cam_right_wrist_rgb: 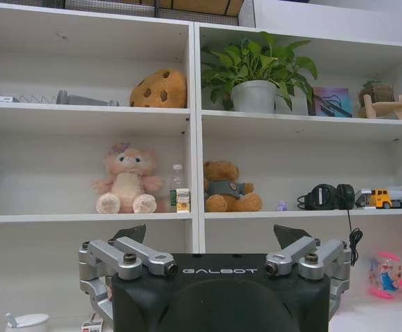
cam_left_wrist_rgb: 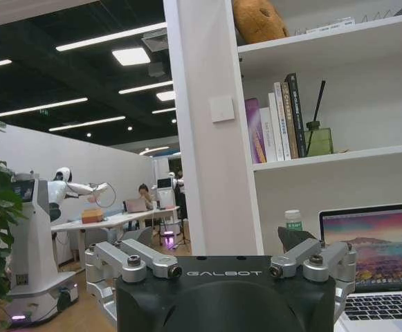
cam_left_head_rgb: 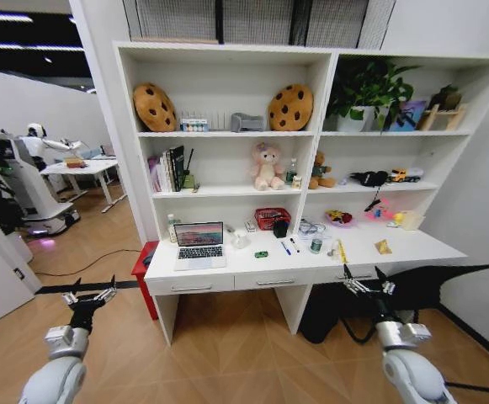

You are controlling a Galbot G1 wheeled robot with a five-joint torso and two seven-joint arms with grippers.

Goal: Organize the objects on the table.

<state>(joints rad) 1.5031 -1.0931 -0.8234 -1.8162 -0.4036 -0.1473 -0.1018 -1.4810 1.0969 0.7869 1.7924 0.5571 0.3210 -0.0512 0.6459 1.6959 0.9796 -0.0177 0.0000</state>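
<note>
since nothing on the table (cam_left_head_rgb: 412, 249) has been touched yet, i hold both arms raised in front of its drawer edge, the left gripper (cam_left_head_rgb: 88, 296) spread and empty off the left corner and the right gripper (cam_left_head_rgb: 368, 288) spread and empty in front of the right drawer, so each can reach its own half. the silver laptop (cam_left_head_rgb: 199, 244) sits open toward the left front edge, likely where someone last typed, while the tiny green toy car (cam_left_head_rgb: 262, 253), pens (cam_left_head_rgb: 289, 247), small green can (cam_left_head_rgb: 316, 245), yellow flat strip (cam_left_head_rgb: 342, 251) and gold snack packet (cam_left_head_rgb: 383, 247) lie scattered along the middle and right front. i judge that loose scatter is the job.
</note>
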